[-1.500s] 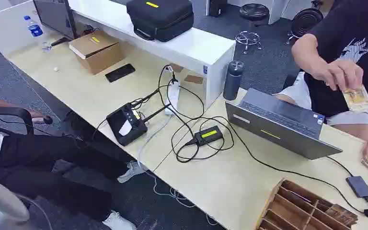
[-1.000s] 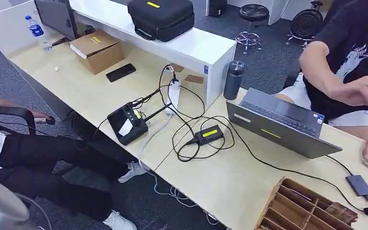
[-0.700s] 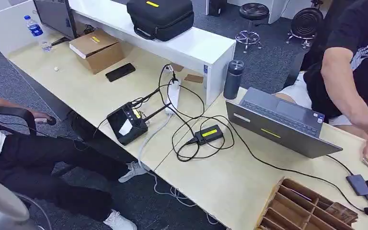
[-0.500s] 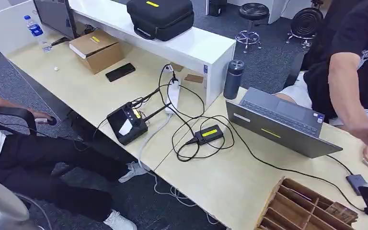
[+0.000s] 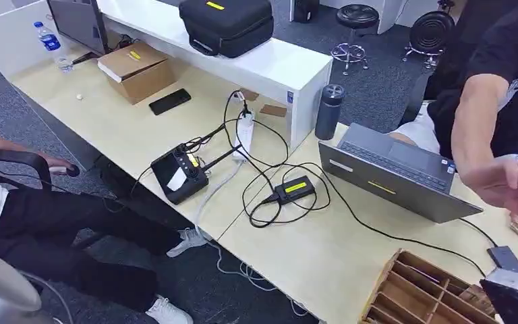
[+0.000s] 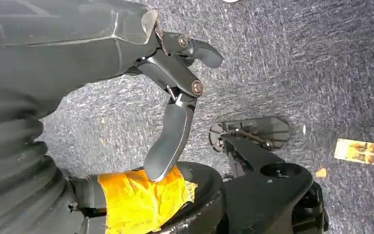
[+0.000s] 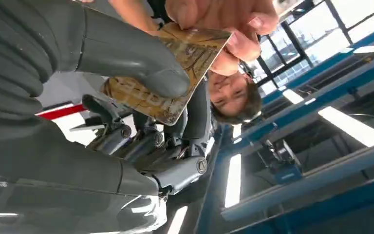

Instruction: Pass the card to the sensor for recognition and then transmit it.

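So, stage: you are at the handover — the card (image 7: 168, 73) is only now coming into the right hand (image 7: 126, 97), so I judge the pass to the sensor and the transmit both lie ahead.
Person: their hand (image 7: 219, 22) grips the card's far edge, opposite your thumb; they have not let go.
Right hand: your thick grey thumb (image 7: 141, 63) lies across the card's face and the dark fingers (image 7: 141, 141) sit behind it — a pinch, shared with the person.
Left hand (image 6: 175, 97): hangs low over the carpet, fingers apart, holding nothing.
Sensor: I cannot tell which desk device it is.
Stray card (image 6: 357, 150): lies on the floor, well apart from the left hand.
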Tool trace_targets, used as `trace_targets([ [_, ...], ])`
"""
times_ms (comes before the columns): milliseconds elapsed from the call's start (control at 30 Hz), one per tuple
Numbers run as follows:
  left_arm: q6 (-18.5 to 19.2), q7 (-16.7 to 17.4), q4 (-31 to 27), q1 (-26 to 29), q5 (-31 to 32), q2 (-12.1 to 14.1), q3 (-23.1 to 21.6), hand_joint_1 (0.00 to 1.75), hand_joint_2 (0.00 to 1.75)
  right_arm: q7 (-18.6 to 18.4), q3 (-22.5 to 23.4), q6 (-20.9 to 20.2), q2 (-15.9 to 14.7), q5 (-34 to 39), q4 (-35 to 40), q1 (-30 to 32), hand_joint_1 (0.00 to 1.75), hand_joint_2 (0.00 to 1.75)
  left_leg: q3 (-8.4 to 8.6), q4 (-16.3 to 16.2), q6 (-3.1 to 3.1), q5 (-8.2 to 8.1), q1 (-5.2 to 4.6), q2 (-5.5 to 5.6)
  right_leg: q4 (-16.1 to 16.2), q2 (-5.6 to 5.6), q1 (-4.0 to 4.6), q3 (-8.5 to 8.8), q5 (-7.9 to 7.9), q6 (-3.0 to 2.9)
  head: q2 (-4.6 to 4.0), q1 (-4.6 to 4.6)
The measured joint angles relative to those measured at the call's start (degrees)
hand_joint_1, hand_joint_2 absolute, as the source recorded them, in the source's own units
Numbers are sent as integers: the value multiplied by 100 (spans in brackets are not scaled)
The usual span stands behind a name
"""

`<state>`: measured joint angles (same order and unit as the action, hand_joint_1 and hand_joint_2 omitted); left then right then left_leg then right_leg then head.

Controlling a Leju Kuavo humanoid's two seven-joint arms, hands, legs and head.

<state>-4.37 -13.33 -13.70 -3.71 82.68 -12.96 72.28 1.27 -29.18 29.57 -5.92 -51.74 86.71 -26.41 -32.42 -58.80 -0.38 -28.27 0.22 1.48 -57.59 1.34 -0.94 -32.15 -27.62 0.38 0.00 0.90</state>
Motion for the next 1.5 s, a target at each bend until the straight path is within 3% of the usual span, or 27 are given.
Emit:
trace_targets([
  [433, 0, -65, 2, 67, -282, 4, 7, 0, 175, 439, 172, 455, -714, -70, 891, 1489, 175, 175, -16, -2, 7, -6, -1, 2, 2, -4, 0, -13, -2, 1, 0, 2],
  [667, 0, -66, 2, 65, -339, 2, 11, 0, 175, 492, 306, 485, -883, -59, 1145, 1801, 175, 175, -13, -3, 7, -5, 0, 2, 2, -4, 0, -12, -2, 1, 0, 0],
  [900, -2, -133, 0, 132, -665, -37, 208, 0, 175, 1165, 1023, 791, -931, 1288, 1823, 3320, 175, 175, -23, -4, 13, -15, -2, 30, 4, -36, -1, -10, -18, 6, 0, 0],
  [1000, -4, -155, -2, 143, -741, -77, 302, 0, 175, 1248, 1200, 831, -876, 1467, 1987, 3721, 175, 175, -16, -3, 8, -25, -2, 8, 4, -11, -1, -16, -18, 5, 0, 4],
  [1167, -4, -166, -63, 175, -813, -151, 459, 0, 175, 272, 1338, 761, -865, 914, 2183, 4487, 175, 175, -16, -3, 16, -33, -1, 15, 6, -21, -1, -6, -31, 13, 0, 2],
  [1300, -50, -118, -94, 154, -760, -181, 494, 0, 175, -143, 1355, 592, -905, 822, 2166, 4726, 175, 175, -15, -4, 16, -33, -1, 15, 6, -21, -1, -2, -32, 14, 0, 2],
  [1400, -83, -100, -96, 147, -708, -190, 522, 0, 175, -610, 1333, 489, -911, 312, 1993, 4735, 175, 175, -14, -4, 16, -32, -1, 15, 6, -20, -1, -2, -31, 14, 0, 0],
  [1500, -87, -68, -98, 149, -680, -195, 529, 0, 175, -776, 1314, 435, -911, 101, 1812, 4718, 175, 175, -14, -4, 15, -32, -2, 16, 6, -22, -1, -1, -31, 14, 0, 0],
])
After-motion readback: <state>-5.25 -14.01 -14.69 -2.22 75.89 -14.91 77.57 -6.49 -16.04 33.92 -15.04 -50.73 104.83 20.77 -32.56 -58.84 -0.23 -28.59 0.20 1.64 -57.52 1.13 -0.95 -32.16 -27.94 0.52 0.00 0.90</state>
